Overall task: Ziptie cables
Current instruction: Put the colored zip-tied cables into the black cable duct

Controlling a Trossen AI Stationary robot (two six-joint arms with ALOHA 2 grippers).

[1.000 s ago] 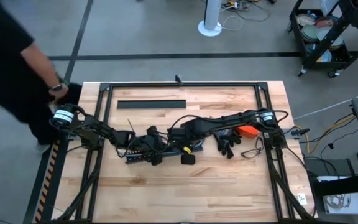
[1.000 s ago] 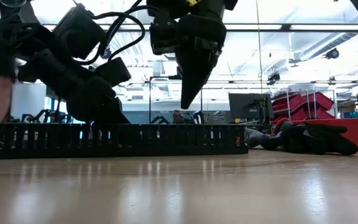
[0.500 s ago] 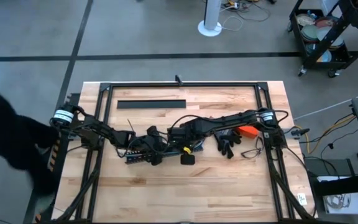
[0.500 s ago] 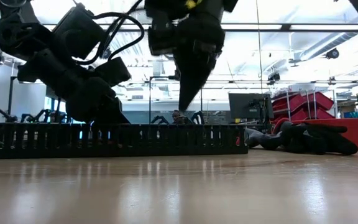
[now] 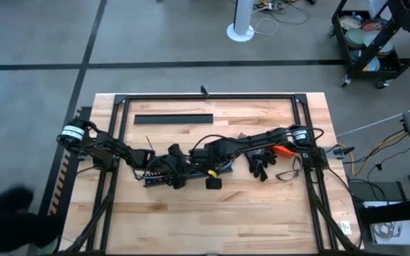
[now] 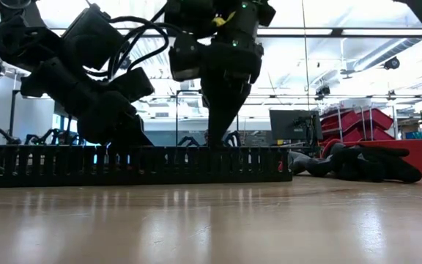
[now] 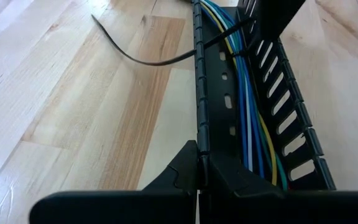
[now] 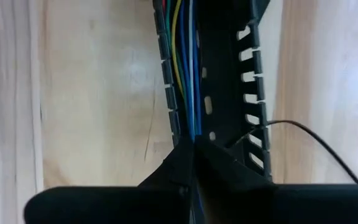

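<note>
The cables [image 7: 248, 118], blue, yellow and green here, are lying lengthwise inside the slotted black duct [image 7: 272, 134] near the middle of the table [image 5: 262, 213], with a thin dark ziptie [image 7: 145, 57] looping over them and trailing out onto the wood. The left gripper [image 7: 199, 177] is pinching the duct's near wall with its fingers closed on it, and the right gripper [image 8: 193, 155] is reaching down into the duct among the cables with its fingers closed together
</note>
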